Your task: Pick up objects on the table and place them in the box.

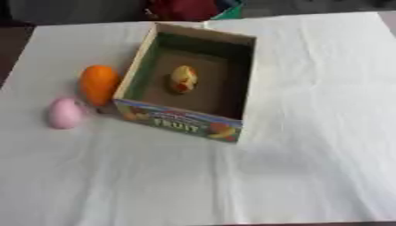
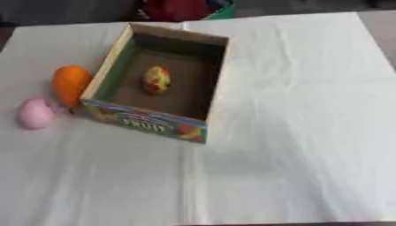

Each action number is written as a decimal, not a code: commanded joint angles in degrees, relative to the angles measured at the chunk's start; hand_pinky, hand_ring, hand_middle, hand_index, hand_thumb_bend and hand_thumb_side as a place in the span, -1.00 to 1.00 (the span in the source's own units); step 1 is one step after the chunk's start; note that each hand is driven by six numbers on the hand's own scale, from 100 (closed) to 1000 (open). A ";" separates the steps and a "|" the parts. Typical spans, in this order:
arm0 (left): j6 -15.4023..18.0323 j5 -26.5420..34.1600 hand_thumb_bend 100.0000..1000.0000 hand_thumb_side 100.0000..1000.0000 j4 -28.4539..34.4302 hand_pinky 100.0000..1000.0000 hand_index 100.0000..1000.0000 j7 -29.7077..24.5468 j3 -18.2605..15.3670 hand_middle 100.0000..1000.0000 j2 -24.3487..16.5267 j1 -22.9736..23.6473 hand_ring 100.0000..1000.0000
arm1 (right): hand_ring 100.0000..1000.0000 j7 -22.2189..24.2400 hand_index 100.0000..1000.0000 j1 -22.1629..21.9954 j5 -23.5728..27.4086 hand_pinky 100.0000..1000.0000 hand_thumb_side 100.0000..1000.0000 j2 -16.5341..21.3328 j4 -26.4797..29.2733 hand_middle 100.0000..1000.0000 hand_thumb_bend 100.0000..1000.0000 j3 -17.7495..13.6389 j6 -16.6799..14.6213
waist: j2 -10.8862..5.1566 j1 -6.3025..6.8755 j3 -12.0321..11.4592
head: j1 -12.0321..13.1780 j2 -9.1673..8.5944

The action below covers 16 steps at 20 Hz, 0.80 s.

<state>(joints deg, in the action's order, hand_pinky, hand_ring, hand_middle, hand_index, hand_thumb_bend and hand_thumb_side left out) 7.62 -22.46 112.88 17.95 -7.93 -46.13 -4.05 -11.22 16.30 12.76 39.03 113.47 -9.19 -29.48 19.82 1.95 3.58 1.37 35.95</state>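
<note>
Left eye view: orange fruit (image 1: 99,84) is seen just beside the box (image 1: 179,120) on its left wall, pink egg-shaped obj (image 1: 65,113) near it on the counter (image 1: 309,132). A yellow-red fruit (image 1: 183,79) already lies inside. Both likely light, stiff, smooth; best wrapped round the middle. Neither hand is shown, so state can't be told.

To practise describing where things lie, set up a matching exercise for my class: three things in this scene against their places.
Things:
1. orange object
2. pink object
3. yellow-and-red object

Places:
a. inside the box
b. on the cloth, left of the box, nearest the left edge
c. against the box's left wall, outside it

Pairs: 1-c, 2-b, 3-a
</note>
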 commanded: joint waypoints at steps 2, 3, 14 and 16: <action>0.18 -4.78 -1.00 0.13 -1.35 0.14 0.70 -5.46 0.34 0.46 -6.12 -1.09 0.49 | 1.00 -0.24 0.56 0.21 -0.13 0.42 0.11 0.97 1.12 0.15 -1.00 -0.69 0.05 | -1.23 -0.29 0.13 | -0.13 -0.39; 0.20 -6.23 -1.00 0.28 -1.58 0.14 0.72 -7.11 0.55 0.46 -7.00 -1.34 0.50 | 1.00 -0.26 0.56 0.16 -0.16 0.42 0.11 0.95 1.12 0.15 -1.00 -0.71 0.12 | -1.28 -0.35 0.14 | -0.21 -0.40; 0.34 -14.63 -0.78 1.00 -1.51 0.18 0.86 -24.05 4.94 0.54 -13.19 -1.84 0.56 | 1.00 -0.23 0.55 0.18 -0.17 0.42 0.09 1.19 1.12 0.14 -1.00 -0.42 1.02 | -1.97 -0.65 -0.18 | -0.14 -0.43; 0.45 -14.18 -0.66 1.00 -1.60 0.21 0.89 -27.15 5.76 0.56 -13.91 -2.11 0.59 | 1.00 -0.16 0.54 0.10 -0.17 0.42 0.09 1.17 1.12 0.13 -1.00 -0.40 1.21 | -2.12 -0.66 -0.17 | -0.09 -0.38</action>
<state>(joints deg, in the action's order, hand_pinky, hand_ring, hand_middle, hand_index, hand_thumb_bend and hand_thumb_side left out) 7.97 -36.90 110.80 -7.47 -2.17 -57.29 -5.59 -11.36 16.08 12.71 39.02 113.47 -9.15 -28.47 18.87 1.32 3.48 1.31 35.95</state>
